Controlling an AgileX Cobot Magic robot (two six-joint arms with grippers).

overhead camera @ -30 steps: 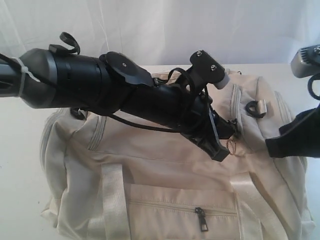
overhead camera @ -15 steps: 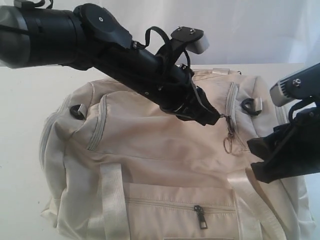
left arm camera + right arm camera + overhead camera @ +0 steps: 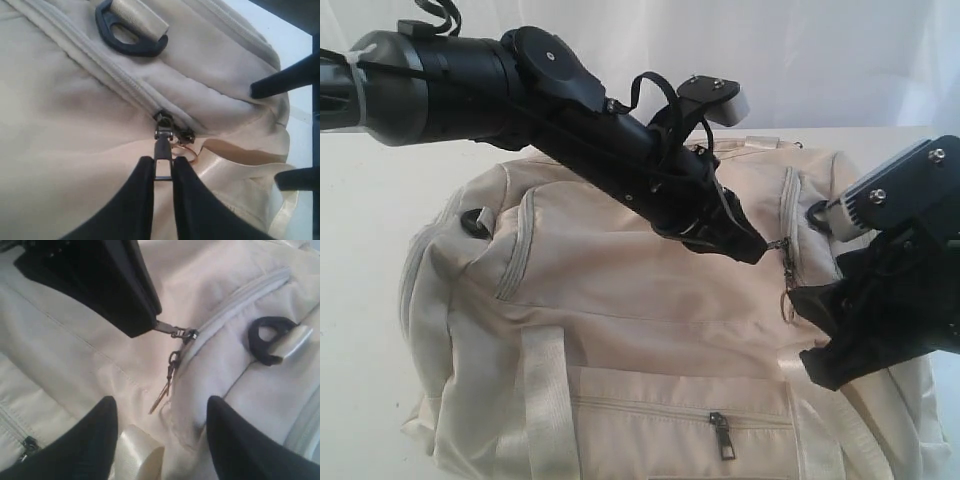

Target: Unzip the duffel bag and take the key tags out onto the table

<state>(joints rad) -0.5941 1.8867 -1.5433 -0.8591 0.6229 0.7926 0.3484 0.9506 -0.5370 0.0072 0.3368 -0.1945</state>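
One big white table [image 3: 370, 220] with the cream duffel bag [image 3: 620, 300] sitting on it, bag's near edge cut off. Zip's closed on the right end, so the inside is hidden. Left gripper [image 3: 162, 164] is pinched tight on the dark zipper pull [image 3: 163, 137]. Right gripper [image 3: 161, 410] hovers just nearer, jaws spread wide, holding nothing. Thin metal ring [image 3: 161, 395] dangles there, seen edge-on.

One duffel bag [image 3: 620, 290], two end effectors [image 3: 162, 167] [image 3: 161, 410]
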